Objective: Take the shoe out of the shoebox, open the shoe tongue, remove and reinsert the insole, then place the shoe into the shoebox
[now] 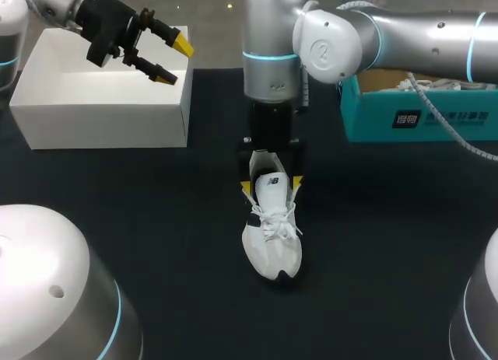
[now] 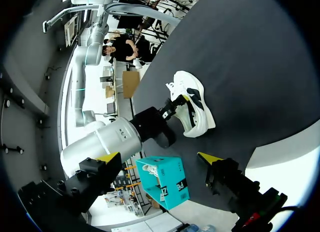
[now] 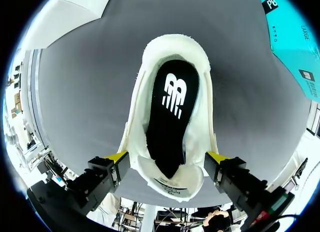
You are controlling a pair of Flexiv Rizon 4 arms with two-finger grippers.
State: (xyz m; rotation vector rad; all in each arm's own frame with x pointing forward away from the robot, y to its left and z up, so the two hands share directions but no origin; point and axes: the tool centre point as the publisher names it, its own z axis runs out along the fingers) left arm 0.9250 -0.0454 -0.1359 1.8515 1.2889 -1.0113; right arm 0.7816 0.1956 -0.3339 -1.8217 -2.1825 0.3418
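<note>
My right tool [image 1: 272,186] is down over the white shoe [image 1: 272,235], which stands on the dark counter [image 1: 389,243] near its middle. Both yellow tips press the sides of the shoe's collar, with the black insole [image 3: 172,106] showing between them. My left tool [image 1: 173,61] hangs wide apart and unladen over the white shoebox [image 1: 101,111]. A teal box [image 1: 420,119] sits at the far right.

A broad, flat tabletop [image 1: 389,251] of matte black, dark from edge to edge, under soft, even light.
</note>
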